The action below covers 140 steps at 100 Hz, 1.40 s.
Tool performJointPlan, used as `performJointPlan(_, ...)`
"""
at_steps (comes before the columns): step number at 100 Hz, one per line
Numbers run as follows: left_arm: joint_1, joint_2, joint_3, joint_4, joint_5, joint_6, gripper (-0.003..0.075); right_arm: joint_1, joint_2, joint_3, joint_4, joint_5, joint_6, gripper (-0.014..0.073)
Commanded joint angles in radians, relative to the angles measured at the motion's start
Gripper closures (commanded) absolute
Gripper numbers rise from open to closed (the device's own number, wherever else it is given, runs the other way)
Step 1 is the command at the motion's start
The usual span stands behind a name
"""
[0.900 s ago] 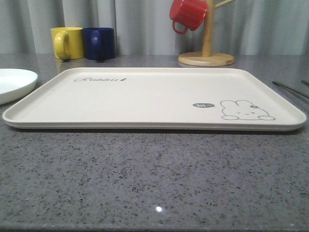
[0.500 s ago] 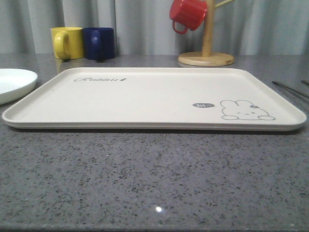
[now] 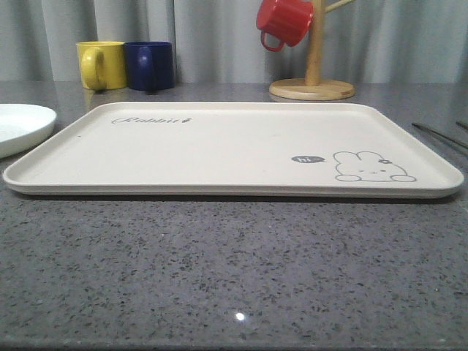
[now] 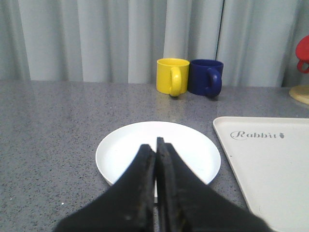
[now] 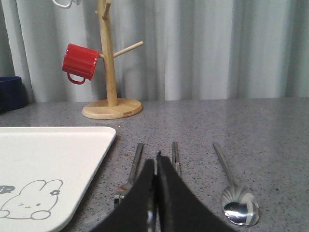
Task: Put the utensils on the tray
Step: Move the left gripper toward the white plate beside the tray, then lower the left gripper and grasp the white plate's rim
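Note:
The cream tray with the rabbit drawing lies across the middle of the table and holds nothing; it also shows in the wrist views. To its right the utensils lie side by side on the grey table: a fork, chopsticks and a spoon. My right gripper hovers over them, shut and empty, hiding part of the fork and chopsticks. My left gripper is shut and empty above the near edge of a white plate.
A yellow mug and a blue mug stand at the back left. A wooden mug tree with a red mug stands at the back right. A thin utensil end shows at the right edge.

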State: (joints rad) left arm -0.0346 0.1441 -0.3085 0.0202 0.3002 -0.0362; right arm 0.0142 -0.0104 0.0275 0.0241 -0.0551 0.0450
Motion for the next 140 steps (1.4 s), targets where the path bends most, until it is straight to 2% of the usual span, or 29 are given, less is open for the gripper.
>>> performJointPlan(1,0.001,0.100,-0.134,0.006,0.046,-0.008,0.0738,-0.005,-0.021,-0.017,-0.002,-0.081,-0.011,0.0662)
performJointPlan(20,0.001,0.311,-0.367,0.045,0.286,-0.008,0.0738,-0.005,-0.021,-0.017,-0.002,-0.081,-0.011,0.0662)
performJointPlan(32,0.001,0.421,-0.475,0.047,0.365,-0.008,0.0738,-0.005,-0.021,-0.017,-0.002,-0.081,-0.011,0.0662)
performJointPlan(45,0.001,0.502,-0.537,0.047,0.380,-0.008,0.0738,-0.005,-0.021,-0.017,-0.002,-0.081,-0.011,0.0662)
performJointPlan(78,0.001,0.572,-0.542,0.052,0.404,-0.008,0.0728,-0.005,-0.021,-0.017,-0.002,-0.081,-0.011,0.0662)
performJointPlan(85,0.001,0.574,-0.542,0.054,0.426,-0.008,0.0678,-0.005,-0.021,-0.017,-0.002,-0.081,-0.011,0.0662)
performJointPlan(92,0.001,0.574,-0.542,0.054,0.441,-0.008,0.0584,-0.005,-0.021,-0.017,-0.002,-0.081,-0.011,0.0662)
performJointPlan(104,0.001,0.574,-0.542,0.054,0.467,-0.008,0.0350,-0.005,-0.021,-0.017,-0.002,-0.081,-0.011,0.0662)
performJointPlan(114,0.001,0.574,-0.542,0.054,0.466,-0.008,0.0217,-0.005,-0.021,-0.017,-0.002,-0.081,-0.011,0.0662)
performJointPlan(119,0.001,0.574,-0.542,0.054,0.466,-0.008,0.0197,-0.005,-0.021,-0.017,-0.002,-0.081,-0.011,0.0662)
performJointPlan(140,0.001,0.597,-0.548,0.054,0.440,-0.008,0.0202,-0.005,-0.021,-0.017,-0.002,-0.081,-0.011,0.0662)
